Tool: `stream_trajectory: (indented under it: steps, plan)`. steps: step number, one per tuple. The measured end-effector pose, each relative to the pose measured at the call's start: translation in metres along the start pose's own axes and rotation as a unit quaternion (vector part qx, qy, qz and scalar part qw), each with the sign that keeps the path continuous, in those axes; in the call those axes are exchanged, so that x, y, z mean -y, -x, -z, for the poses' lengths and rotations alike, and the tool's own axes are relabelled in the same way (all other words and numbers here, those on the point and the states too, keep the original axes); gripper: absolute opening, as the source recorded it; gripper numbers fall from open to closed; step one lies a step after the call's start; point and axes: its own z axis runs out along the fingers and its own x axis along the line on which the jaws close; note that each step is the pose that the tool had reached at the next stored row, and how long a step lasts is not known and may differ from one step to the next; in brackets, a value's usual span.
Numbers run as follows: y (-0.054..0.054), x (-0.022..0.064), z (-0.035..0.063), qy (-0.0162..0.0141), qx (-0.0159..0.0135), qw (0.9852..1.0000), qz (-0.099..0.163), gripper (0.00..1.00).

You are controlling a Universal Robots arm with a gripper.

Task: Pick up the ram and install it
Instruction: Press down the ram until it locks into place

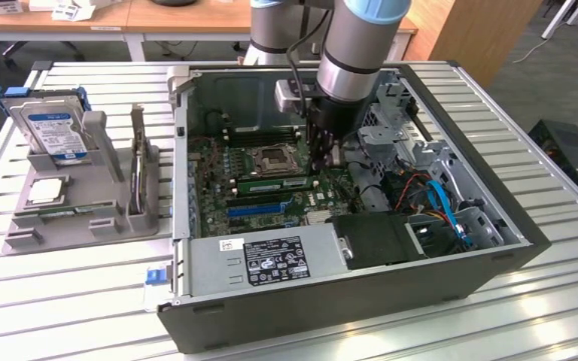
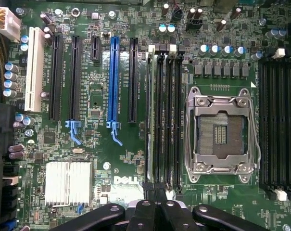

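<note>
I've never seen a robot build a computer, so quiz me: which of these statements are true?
1. The arm reaches down into the open computer case. True.
2. The processor socket holds a chip. False: it is empty; a square silver chip lies in the grey holder outside the case.
3. The gripper is shut. True.
4. The hard drive is mounted in the case. False: it stands in the grey holder.
5. The ram lies on the table. False: the green stick is on the motherboard beside the socket.
</note>
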Motion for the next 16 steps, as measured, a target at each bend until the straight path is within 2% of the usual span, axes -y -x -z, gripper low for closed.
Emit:
stream_trajectory:
  steps: [4, 16]
  plan:
    - [-0.0001, 0.0002, -0.0029, 0.0000, 0.0000, 1.0000, 0.000, 0.11]
    - [0.0017, 0.0002, -0.0032, 0.0000, 0.0000, 1.0000, 0.000, 0.11]
